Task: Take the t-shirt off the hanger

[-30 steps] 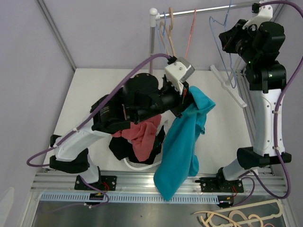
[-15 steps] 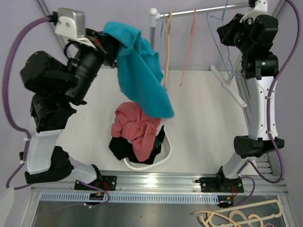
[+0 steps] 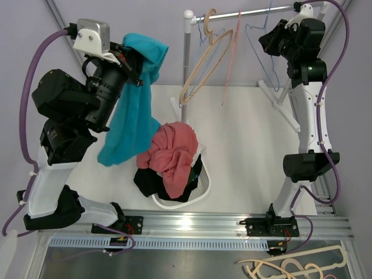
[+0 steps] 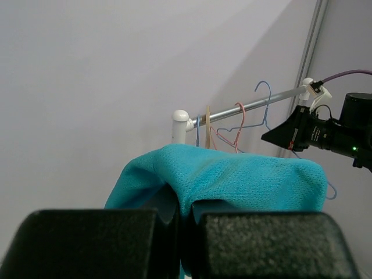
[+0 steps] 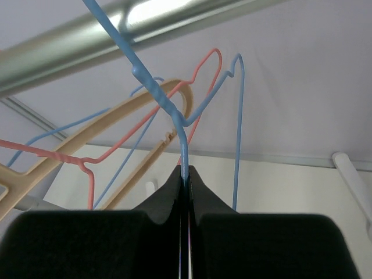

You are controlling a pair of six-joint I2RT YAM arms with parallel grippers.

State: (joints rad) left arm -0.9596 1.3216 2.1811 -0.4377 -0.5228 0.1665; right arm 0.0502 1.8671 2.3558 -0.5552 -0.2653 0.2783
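My left gripper [image 3: 132, 61] is raised high at the left and shut on a teal t-shirt [image 3: 129, 119], which hangs free from it, off any hanger; the shirt drapes over my fingers in the left wrist view [image 4: 232, 180]. My right gripper [image 3: 268, 43] is up at the clothes rail [image 3: 244, 13] and shut on the wire of a blue hanger [image 5: 168, 110], which hooks over the rail. A beige hanger [image 3: 203, 61] and a pink hanger [image 3: 232, 52] hang on the rail, both bare.
A white basket [image 3: 197, 192] with a red garment [image 3: 171, 154] and dark clothes sits on the table at centre front. The rail's white post [image 3: 187, 58] stands behind it. A white rack foot [image 3: 279, 107] lies at the right. Spare hangers [image 3: 296, 267] lie in the front tray.
My left arm swung from low over the basket up to the left, carrying the teal t-shirt; the shirt now hangs straighter down. The beige hanger has swung sideways on the rail.
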